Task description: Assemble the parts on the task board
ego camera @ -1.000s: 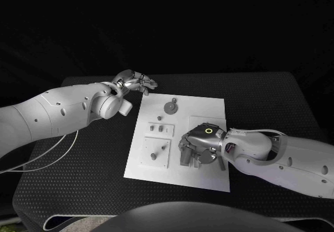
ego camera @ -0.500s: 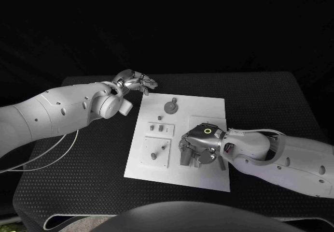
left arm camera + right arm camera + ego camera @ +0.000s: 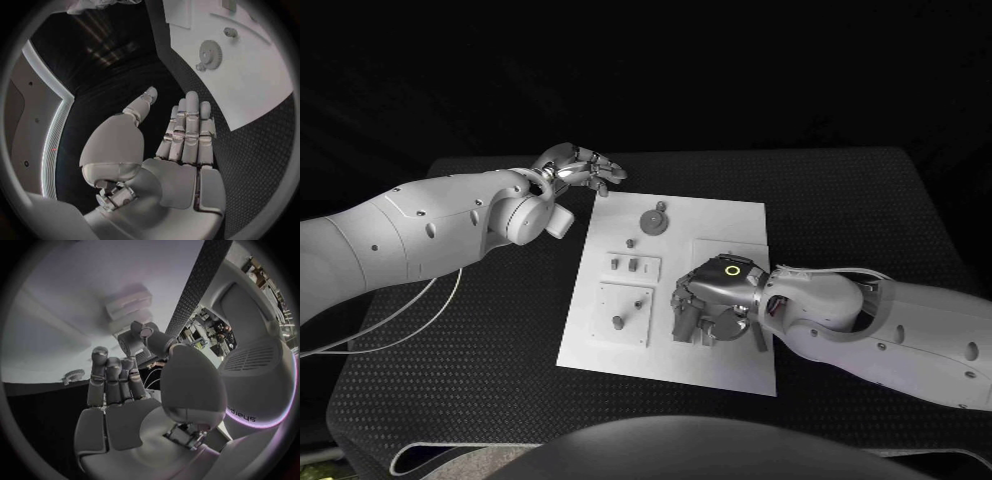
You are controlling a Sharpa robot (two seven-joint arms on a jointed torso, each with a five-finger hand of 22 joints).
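The task board (image 3: 718, 235) lies at frame centre on the black table (image 3: 877, 220). A gear (image 3: 653, 219) sits near its top edge. The right hand (image 3: 708, 305) hovers palm-down over the board's lower right; its grasp cannot be determined. The left hand (image 3: 581, 168) hovers upper left off the board, fingers extended, holding nothing.

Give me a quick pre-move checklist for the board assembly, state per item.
1. Left hand off the task board, over the table past its far left corner, holding nothing: ok.
2. Right hand over the board's near right part: ok.
3. Right hand's grasp: fingers point down at the board, what they hold is hidden: cannot tell.
4. Gear lies flat at the board's far end, untouched: ok.
5. Small parts in the left insets stand free of both hands: ok.
6. Board lies flat on the table: ok.
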